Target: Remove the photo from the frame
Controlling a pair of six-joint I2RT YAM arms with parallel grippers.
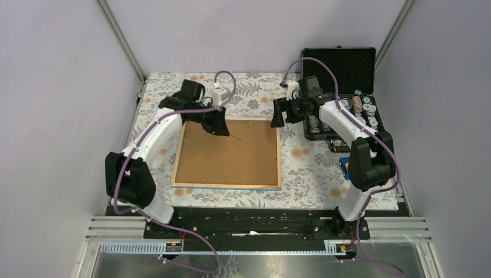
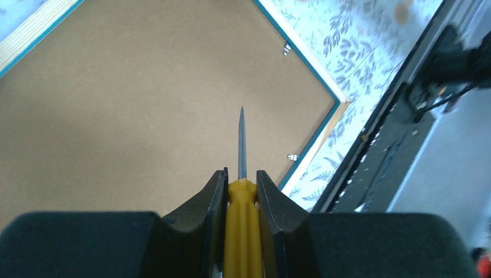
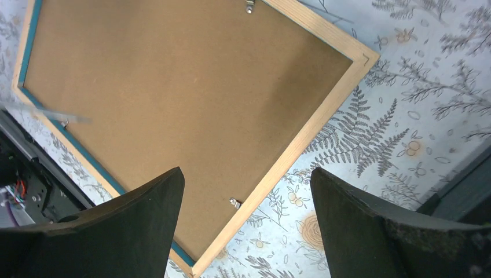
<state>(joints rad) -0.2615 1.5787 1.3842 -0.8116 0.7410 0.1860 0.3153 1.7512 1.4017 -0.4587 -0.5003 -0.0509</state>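
The frame point(image 1: 231, 159) lies face down on the floral cloth, brown fibreboard panel up, with a pale wood rim and a blue edge. The photo is hidden under the panel. My left gripper point(image 1: 223, 128) is above the frame's far left part, shut on a yellow-handled screwdriver point(image 2: 242, 197); its thin metal shaft point(image 2: 242, 139) points over the panel point(image 2: 145, 104). My right gripper point(image 1: 284, 116) is open and empty above the frame's far right corner; the wrist view shows its fingers point(image 3: 145, 220) spread over the wood rim point(image 3: 301, 142). Small metal tabs point(image 3: 234, 202) hold the panel along the rim.
An open black case point(image 1: 339, 69) with small parts stands at the back right, just behind the right arm. A blue object point(image 1: 344, 165) lies by the right arm's elbow. The black base rail point(image 1: 255, 223) runs along the near edge. More metal tabs point(image 2: 292, 157) sit at the frame's edges.
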